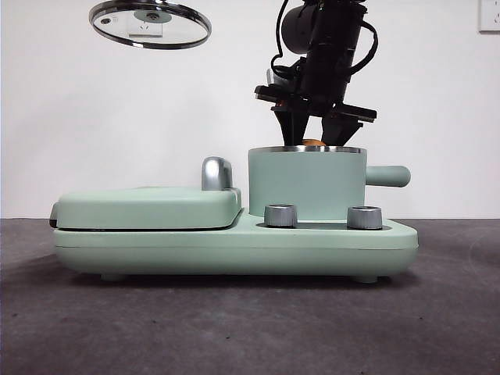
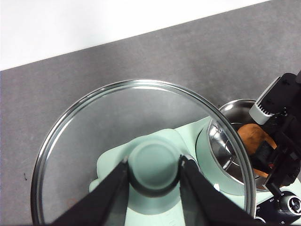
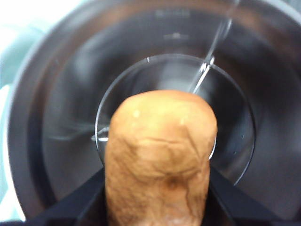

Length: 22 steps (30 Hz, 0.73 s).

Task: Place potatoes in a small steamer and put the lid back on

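Potato (image 3: 160, 160): one only, pinched between the right gripper's (image 1: 314, 131) jaws, hanging inside the mouth of the small steamer (image 1: 306, 181), its top just clearing the steel rim; not yet released, by my reading. Left gripper (image 2: 155, 176) clamps the knob of the single glass lid (image 1: 150, 23), held high at about 10 o'clock from the pot. Left to do: drop, withdraw, relid. One griddle section (image 1: 148, 208), two dials (image 1: 280, 216).

The right gripper (image 1: 314, 125) is matte black, with a cylindrical wrist, looping black cables, a flat crossbar, tapering jaws and a small white-grey block.
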{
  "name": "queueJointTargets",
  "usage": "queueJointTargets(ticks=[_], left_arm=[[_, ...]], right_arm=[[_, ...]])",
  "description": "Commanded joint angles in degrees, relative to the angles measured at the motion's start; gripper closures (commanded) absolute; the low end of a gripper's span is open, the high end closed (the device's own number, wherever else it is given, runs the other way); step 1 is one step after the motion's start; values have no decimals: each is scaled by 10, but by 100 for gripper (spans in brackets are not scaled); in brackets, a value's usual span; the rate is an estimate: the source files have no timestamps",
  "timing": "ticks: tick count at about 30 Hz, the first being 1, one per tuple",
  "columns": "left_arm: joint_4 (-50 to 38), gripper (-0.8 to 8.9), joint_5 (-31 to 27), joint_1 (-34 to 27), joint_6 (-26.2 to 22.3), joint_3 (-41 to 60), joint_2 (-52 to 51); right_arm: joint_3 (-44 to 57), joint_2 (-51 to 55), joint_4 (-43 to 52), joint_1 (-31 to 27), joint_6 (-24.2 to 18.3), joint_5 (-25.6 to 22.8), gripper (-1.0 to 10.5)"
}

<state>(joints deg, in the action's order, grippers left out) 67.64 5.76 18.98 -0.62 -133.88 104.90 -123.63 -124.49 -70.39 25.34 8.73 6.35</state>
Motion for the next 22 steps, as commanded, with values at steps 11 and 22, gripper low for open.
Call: queueJointTargets(ticks=[11, 22], left_arm=[[-13, 786, 0, 3, 3, -23, 0], [-13, 786, 0, 6, 13, -23, 0]], right_arm=[[-17, -16, 0, 3, -8, 3, 601], [-129, 3, -61, 3, -12, -8, 601]])
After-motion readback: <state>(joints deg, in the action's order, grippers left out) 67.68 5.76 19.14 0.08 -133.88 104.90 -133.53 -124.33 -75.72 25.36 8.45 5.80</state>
